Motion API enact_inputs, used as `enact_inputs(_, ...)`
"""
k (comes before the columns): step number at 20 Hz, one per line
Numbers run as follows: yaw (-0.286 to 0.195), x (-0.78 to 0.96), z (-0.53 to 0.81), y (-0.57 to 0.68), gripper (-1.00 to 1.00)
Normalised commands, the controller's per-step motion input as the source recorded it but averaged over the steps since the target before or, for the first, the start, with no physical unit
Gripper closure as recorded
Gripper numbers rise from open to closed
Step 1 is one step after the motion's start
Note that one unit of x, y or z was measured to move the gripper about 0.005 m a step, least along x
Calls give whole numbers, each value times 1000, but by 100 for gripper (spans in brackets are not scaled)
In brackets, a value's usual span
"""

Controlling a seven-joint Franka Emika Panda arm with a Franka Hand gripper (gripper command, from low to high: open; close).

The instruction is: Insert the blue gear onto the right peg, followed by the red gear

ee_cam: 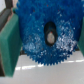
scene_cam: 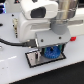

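We are in step 1 of 2, seating the blue gear (scene_cam: 51, 52) on the right peg; in the exterior view the pincer (scene_cam: 51, 53) hangs low over the black-bordered white plate (scene_cam: 34, 59) on the bench (scene_cam: 15, 67), pinching the blue gear between its fingers. In the wrist view the blue gear (ee_cam: 42, 37) fills the frame, gripped at its rim by a green finger pad (ee_cam: 9, 42); through its central bore we see a pale rounded tip (ee_cam: 50, 36), which we judge to be the right peg, sitting off-centre in the hole. The red gear is visible in the exterior view, to the right of the gripper. Next, we judge, the gear must go straight down with the bore kept over the peg; only then should the pincer let go, and step 2 can start.
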Motion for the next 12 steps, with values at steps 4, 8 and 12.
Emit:
enact_inputs(4,0,66,-2,58,100)
enact_inputs(8,0,61,-8,51,100)
enact_inputs(12,0,51,17,65,100)
